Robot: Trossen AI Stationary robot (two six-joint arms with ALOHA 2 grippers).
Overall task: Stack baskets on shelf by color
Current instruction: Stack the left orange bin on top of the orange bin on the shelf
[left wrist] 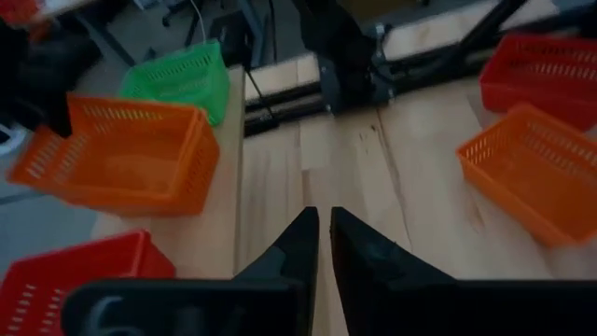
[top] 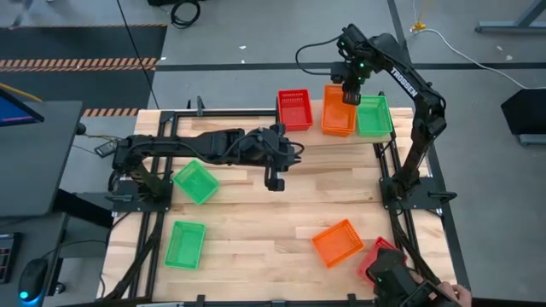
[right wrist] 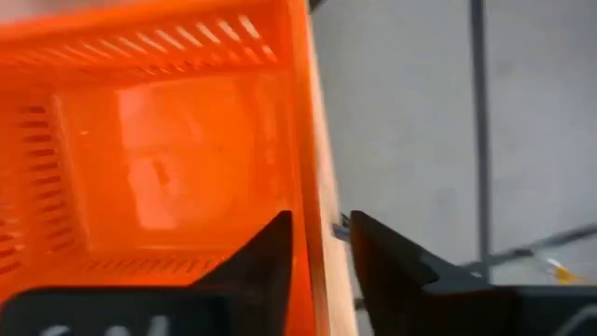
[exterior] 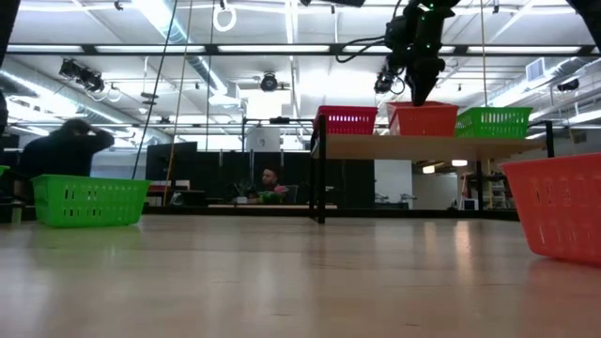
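The bench (top: 281, 213) carries the shelf (exterior: 413, 145) at its far edge, and on the shelf baskets stand in three places in a row: a red basket (top: 294, 109), two nested orange baskets (top: 338, 111) in the middle and a green basket (top: 374, 115) toward the right end. The right gripper (right wrist: 320, 250) is at an orange basket on the shelf, its fingers astride the basket's wall with one finger inside and one outside; they stand close, but I cannot tell if they pinch the wall or are loose. If the arm lifts while the wall is caught, I think the light basket could tilt, push the green one or fall behind the shelf. The left gripper (left wrist: 323, 245) hangs over the middle of the bench, fingers pressed nearly together and holding nothing. On the bench wait two green baskets (top: 189, 213) near the left edge, and an orange one (top: 338, 241) and a red one (top: 380, 256) near the front right corner.
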